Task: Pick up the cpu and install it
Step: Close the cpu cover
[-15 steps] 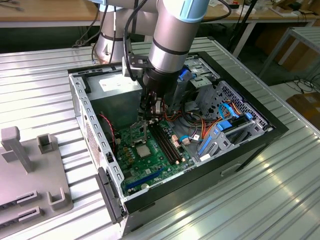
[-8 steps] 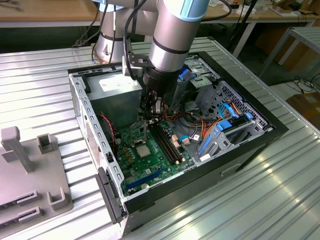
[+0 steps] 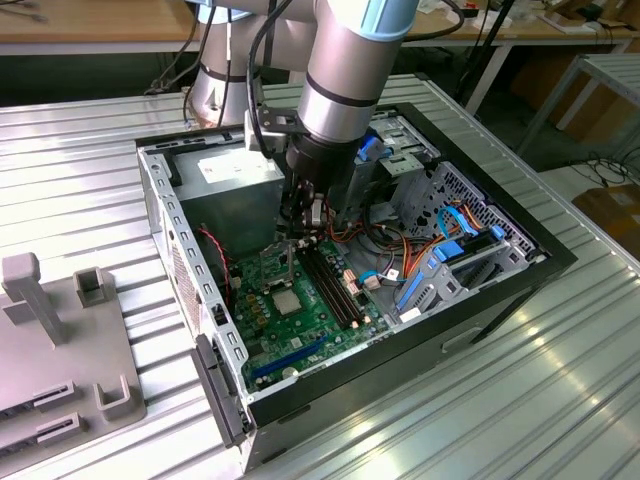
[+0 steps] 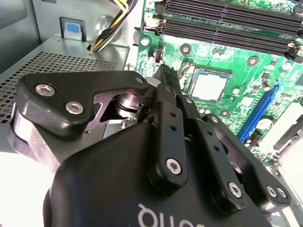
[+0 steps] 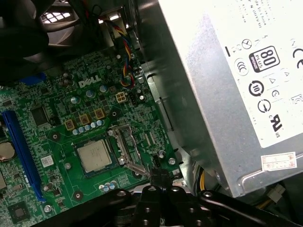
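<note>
The cpu [image 3: 285, 300] lies flat in its socket on the green motherboard [image 3: 310, 335], silver top up; both wrist views show it too, cpu [image 4: 209, 86] and cpu [image 5: 94, 155]. The socket's metal frame [image 5: 125, 144] stands opened beside it. My gripper [image 3: 300, 235] hangs inside the computer case, just off the socket's edge on the power supply side. Its black fingers [image 4: 166, 90] come together to a narrow tip, shut, with nothing seen between them. The tip of the gripper [image 5: 158, 177] is close to the frame's end, apart from the cpu.
A silver power supply [image 5: 236, 71] stands close beside the gripper. Black memory slots [image 4: 227, 19] run along the socket's other side, and a blue slot [image 5: 21, 146] lies further along the board. Cables and a drive cage [image 3: 450, 250] crowd the case. A grey fixture [image 3: 50, 330] sits outside.
</note>
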`<state>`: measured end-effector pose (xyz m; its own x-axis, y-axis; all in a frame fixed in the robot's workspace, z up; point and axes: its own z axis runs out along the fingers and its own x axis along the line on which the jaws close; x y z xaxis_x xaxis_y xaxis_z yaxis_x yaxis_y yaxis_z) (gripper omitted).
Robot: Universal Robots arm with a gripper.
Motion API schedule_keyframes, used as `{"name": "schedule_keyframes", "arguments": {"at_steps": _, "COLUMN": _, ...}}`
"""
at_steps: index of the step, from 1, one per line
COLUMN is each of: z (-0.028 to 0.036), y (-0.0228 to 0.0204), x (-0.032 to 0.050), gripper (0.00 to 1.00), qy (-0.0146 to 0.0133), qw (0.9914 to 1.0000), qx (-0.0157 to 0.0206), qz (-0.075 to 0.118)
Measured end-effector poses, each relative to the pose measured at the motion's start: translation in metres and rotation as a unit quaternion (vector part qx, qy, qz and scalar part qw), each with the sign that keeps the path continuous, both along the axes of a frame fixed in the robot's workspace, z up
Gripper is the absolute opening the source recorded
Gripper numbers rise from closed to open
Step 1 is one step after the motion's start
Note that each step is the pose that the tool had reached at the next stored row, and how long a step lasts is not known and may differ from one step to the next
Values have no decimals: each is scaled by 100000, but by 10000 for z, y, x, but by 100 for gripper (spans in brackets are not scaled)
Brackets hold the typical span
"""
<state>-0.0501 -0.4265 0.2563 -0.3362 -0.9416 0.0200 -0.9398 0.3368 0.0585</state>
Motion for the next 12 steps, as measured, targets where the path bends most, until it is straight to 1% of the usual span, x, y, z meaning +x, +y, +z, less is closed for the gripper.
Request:
{"name": "schedule_keyframes", "arguments": {"at_steps": 5, "z": 0, "y": -2, "x": 0, "gripper": 11, "qy": 1, "qw": 100000, "qx": 125, "qz": 0}}
{"name": "schedule_keyframes", "arguments": {"at_steps": 8, "z": 1, "y": -23, "x": 1, "gripper": 11, "qy": 1, "qw": 100000, "qx": 127, "qz": 11}}
{"name": "schedule_keyframes", "arguments": {"at_steps": 10, "z": 0, "y": -47, "x": 0, "gripper": 11, "qy": 0, "qw": 100000, "qx": 132, "qz": 2}}
{"name": "schedule_keyframes", "arguments": {"at_steps": 12, "z": 0, "y": -54, "x": 0, "gripper": 11, "qy": -1, "qw": 100000, "qx": 135, "qz": -3}}
